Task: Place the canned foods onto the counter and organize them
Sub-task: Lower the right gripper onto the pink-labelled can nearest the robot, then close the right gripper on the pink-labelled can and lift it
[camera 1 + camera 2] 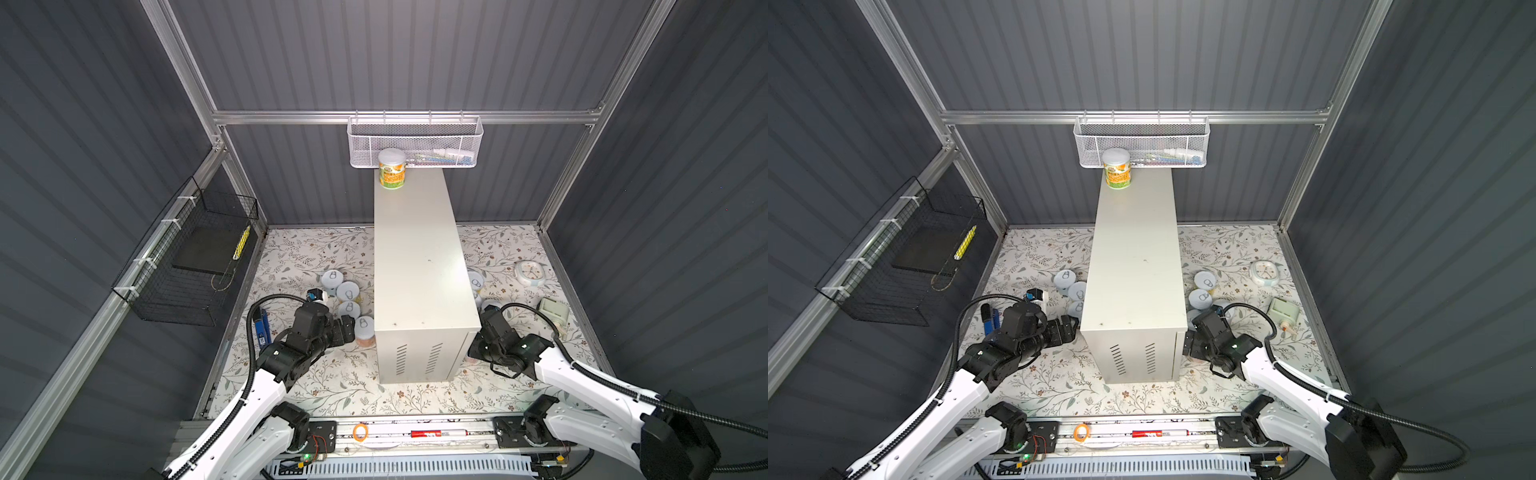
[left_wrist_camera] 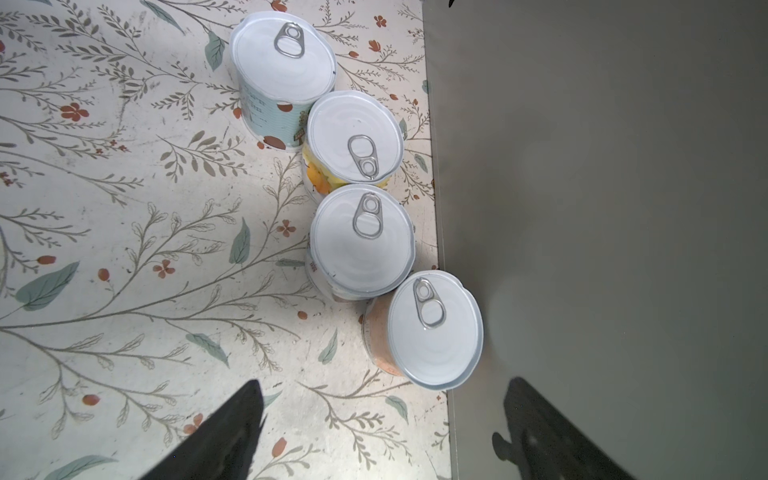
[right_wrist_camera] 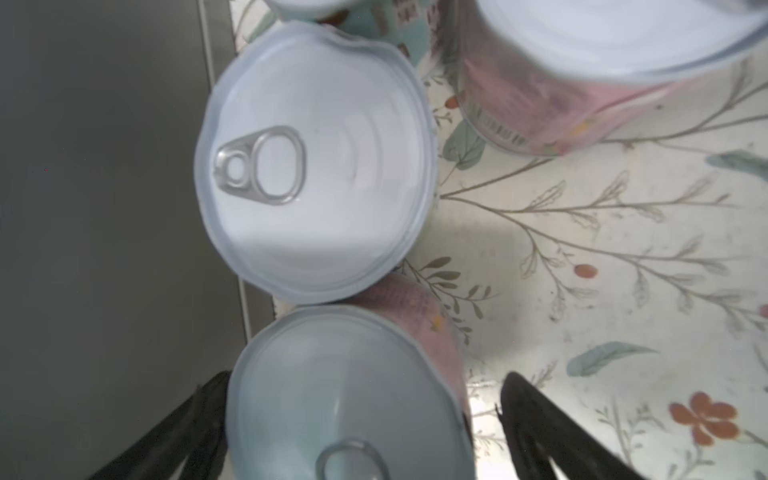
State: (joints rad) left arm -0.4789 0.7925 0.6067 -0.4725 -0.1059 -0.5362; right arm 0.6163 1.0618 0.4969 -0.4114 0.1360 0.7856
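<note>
- One tin is up: a can with an orange and green label [image 1: 392,168] stands upright at the far end of the counter [image 1: 419,257], just under the white mesh basket [image 1: 415,141] on the back wall. The rest of the long top is bare.
- Down on the floral mat [image 1: 332,382], a row of four cans [image 2: 361,241] runs along the counter's left side, each touching the next.
- On the other side, a cluster of cans [image 1: 1200,298] sits close to the counter wall. I count at least four in the right wrist view.
- The left gripper [image 2: 384,384] hovers low with its fingers spread. The nearest can [image 2: 436,328] is just ahead of them, not yet between them.
- The right gripper [image 3: 368,374] has its fingers spread to either side of a pinkish can [image 3: 349,395]. A gap shows at one finger, so I'd say nothing is gripped.
- Most of the job is left, by my reckoning.
- In the way: the counter wall leaves little room for an inner finger, and neighbouring cans could get nudged. A blue stapler [image 1: 262,328], a clock [image 1: 528,273] and a black wire basket [image 1: 187,257] sit off to the sides.
</note>
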